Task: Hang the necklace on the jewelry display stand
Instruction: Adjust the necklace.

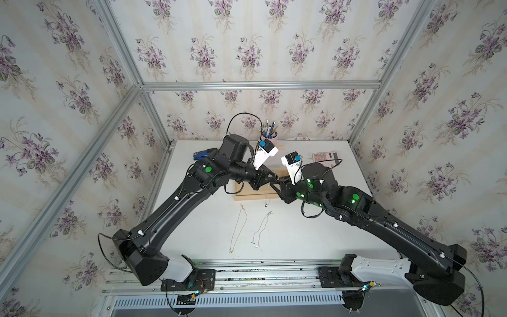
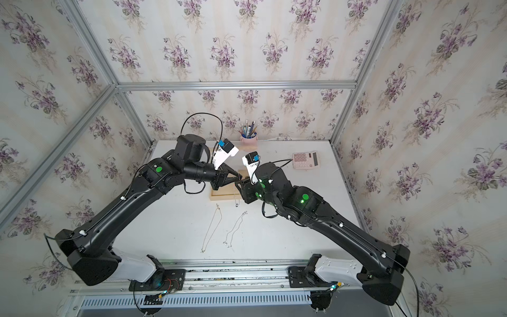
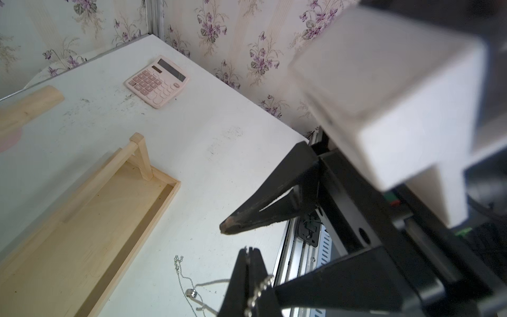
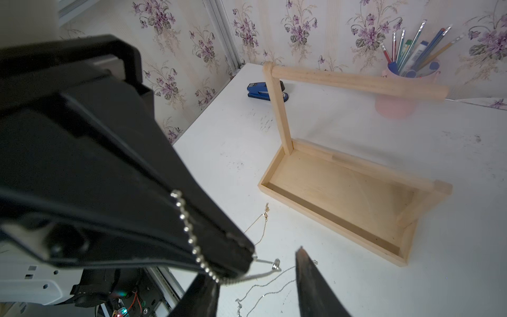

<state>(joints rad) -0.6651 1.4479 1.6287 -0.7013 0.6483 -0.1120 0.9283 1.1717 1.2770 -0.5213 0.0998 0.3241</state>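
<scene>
We see the left gripper (image 3: 249,251) clamped on the necklace (image 4: 192,241), which dangles just in front of the stand (image 4: 282,118), not on its bar. The right gripper's (image 4: 254,263) fingers stand apart beside that grip. Two chains (image 1: 239,230) lie further in front of the stand.

Both top views looked steeply down from high above the near edge of the table (image 1: 301,236), side by side, sharing both arms (image 1: 170,208) and the walls (image 1: 247,41). The left wrist view sat low and close, facing the calculator (image 3: 157,82) corner; the right wrist view faced the stapler (image 4: 267,92) and pen cup (image 4: 392,109). Both wrist views shared the stand (image 3: 82,219) (image 4: 343,197).
</scene>
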